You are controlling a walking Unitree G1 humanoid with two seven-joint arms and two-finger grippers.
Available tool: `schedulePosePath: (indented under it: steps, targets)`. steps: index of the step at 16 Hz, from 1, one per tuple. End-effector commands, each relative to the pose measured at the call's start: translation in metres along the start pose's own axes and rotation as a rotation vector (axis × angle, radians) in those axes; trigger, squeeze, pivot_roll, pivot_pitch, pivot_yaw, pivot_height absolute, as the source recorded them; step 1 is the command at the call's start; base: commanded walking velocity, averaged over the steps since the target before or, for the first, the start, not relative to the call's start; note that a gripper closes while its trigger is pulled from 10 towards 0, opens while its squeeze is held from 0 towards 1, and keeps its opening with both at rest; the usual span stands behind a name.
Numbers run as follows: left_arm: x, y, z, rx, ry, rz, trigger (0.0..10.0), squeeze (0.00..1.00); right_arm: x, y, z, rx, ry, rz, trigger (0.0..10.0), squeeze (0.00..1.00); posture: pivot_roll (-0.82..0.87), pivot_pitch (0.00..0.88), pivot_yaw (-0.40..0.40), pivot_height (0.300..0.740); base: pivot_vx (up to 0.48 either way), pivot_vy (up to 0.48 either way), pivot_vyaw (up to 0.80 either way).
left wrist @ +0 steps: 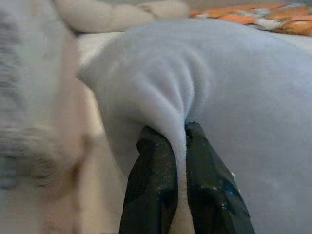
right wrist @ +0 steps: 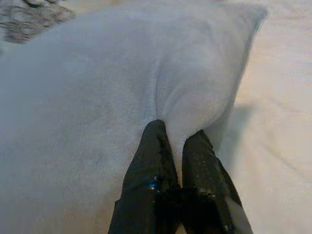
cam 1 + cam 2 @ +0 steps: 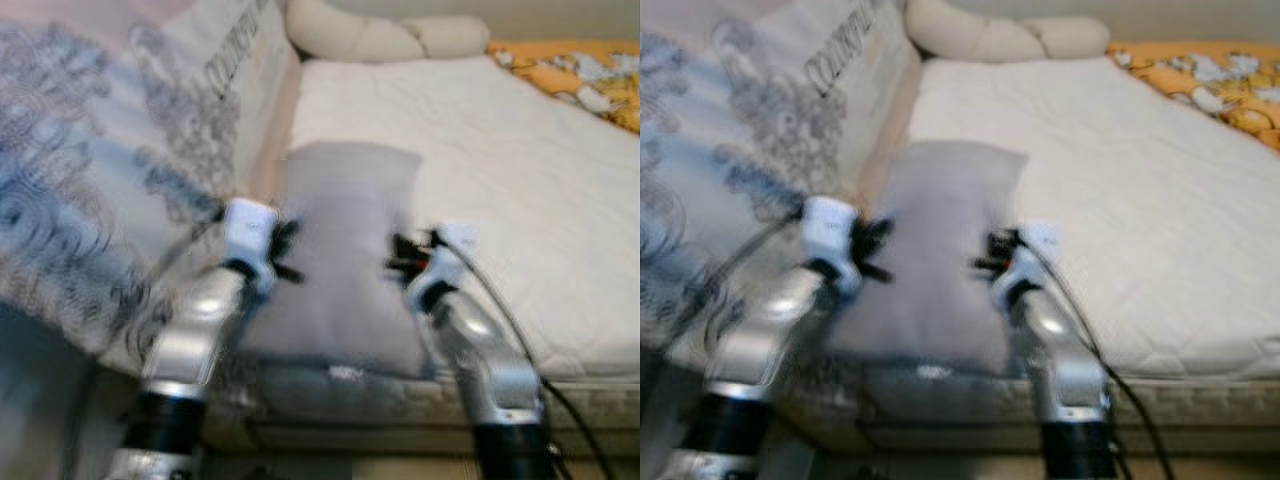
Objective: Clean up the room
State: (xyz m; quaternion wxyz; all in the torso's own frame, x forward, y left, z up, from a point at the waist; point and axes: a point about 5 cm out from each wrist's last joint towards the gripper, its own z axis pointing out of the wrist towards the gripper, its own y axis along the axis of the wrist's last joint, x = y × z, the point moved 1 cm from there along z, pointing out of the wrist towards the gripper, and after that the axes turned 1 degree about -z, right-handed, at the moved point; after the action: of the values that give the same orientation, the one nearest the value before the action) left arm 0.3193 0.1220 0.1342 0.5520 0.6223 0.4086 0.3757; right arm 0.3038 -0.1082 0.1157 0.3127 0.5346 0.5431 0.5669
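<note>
A grey pillow (image 3: 345, 255) hangs lengthwise over the near edge of the white mattress (image 3: 500, 160), held between both arms. My left gripper (image 3: 285, 252) is shut on its left edge; in the left wrist view the black fingers (image 1: 156, 180) pinch a fold of grey pillow (image 1: 234, 87) cloth. My right gripper (image 3: 403, 252) is shut on its right edge, and the right wrist view has its fingers (image 2: 158, 165) clamped on a crease of the pillow (image 2: 97, 97).
A patterned grey-white cover (image 3: 120, 170) rises along the left side of the bed. A cream bolster (image 3: 380, 35) lies at the head. An orange patterned blanket (image 3: 585, 75) sits at the far right. The mattress's front edge (image 3: 400, 395) is just before me.
</note>
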Motion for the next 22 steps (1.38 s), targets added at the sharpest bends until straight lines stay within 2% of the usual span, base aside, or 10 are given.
schedulePosePath:
  steps: [1,14,22]
  targets:
    - [-0.0105,0.01,0.0038,-0.045,-0.034,0.006,10.0,0.0,-0.0056,0.0096,-0.0009,-0.036,-0.017,-0.013,10.0,0.0,-0.04,0.0,0.038,0.74,0.341,0.0,0.0]
    - [-0.0112,0.0102,0.0042,-0.03,-0.054,0.025,10.0,0.0,-0.0068,0.0077,0.0011,-0.024,-0.024,-0.006,10.0,0.0,-0.03,0.0,0.05,0.74,0.328,0.0,0.0]
    - [-0.0165,0.0057,0.0057,-0.003,-0.078,0.038,10.0,0.0,-0.0098,0.0066,-0.0004,-0.015,-0.041,-0.011,10.0,0.0,-0.04,0.0,0.054,0.74,0.0,0.0,0.0]
